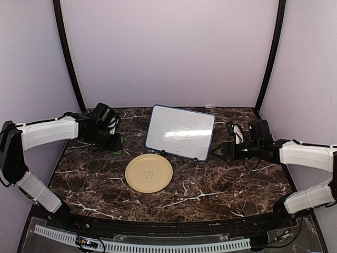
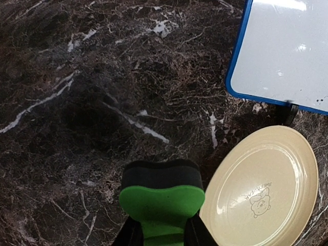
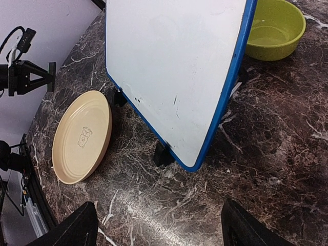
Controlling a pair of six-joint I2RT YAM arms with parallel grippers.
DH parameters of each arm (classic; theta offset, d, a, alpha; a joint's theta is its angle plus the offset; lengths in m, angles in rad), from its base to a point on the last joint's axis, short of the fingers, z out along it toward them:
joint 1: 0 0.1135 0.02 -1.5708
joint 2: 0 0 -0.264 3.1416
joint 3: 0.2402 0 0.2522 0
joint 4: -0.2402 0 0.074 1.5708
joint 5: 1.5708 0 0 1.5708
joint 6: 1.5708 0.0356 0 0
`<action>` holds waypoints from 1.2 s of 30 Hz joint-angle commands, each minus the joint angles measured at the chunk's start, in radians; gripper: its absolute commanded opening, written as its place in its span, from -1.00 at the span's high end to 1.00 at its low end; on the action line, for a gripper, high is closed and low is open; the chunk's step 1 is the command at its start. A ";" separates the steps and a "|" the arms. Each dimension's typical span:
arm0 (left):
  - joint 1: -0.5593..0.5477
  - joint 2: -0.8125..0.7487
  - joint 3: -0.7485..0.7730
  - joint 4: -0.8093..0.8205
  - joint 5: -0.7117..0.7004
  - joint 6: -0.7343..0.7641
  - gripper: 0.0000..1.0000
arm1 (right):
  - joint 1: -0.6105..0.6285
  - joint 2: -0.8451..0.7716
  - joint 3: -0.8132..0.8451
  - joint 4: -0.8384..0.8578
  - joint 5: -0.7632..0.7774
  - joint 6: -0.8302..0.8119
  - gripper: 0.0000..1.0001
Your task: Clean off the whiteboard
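Observation:
The whiteboard point(image 1: 180, 132), white with a dark-blue frame, stands tilted on black feet at the table's middle back. It also shows in the left wrist view point(image 2: 287, 56) and the right wrist view point(image 3: 174, 72), with a few small dark specks near its lower edge. My left gripper point(image 1: 117, 142) is at the left of the board, shut on the green bone-shaped eraser point(image 2: 161, 205), which has a black pad. My right gripper point(image 1: 217, 153) is open and empty, just right of the board's lower right corner, its fingers point(image 3: 72, 230) spread wide.
A round tan plate point(image 1: 149, 172) lies in front of the board, also in the left wrist view point(image 2: 266, 189) and the right wrist view point(image 3: 82, 136). A yellow-green bowl point(image 3: 274, 28) sits behind the board. Dark marble table point(image 1: 221, 184), flat walls around.

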 commanded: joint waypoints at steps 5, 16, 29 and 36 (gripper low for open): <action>0.028 0.127 -0.015 -0.014 0.042 -0.024 0.96 | -0.008 -0.012 -0.019 0.020 0.015 0.006 -0.68; 0.037 0.233 -0.034 0.046 0.040 -0.020 0.77 | -0.009 0.016 -0.029 0.039 0.017 0.002 -0.69; 0.038 0.145 -0.005 0.021 0.039 0.007 -0.92 | -0.011 0.052 -0.005 0.060 0.011 0.012 -0.71; 0.060 0.072 0.066 0.015 0.050 0.015 -0.97 | -0.033 0.059 0.059 0.031 0.021 -0.006 -0.72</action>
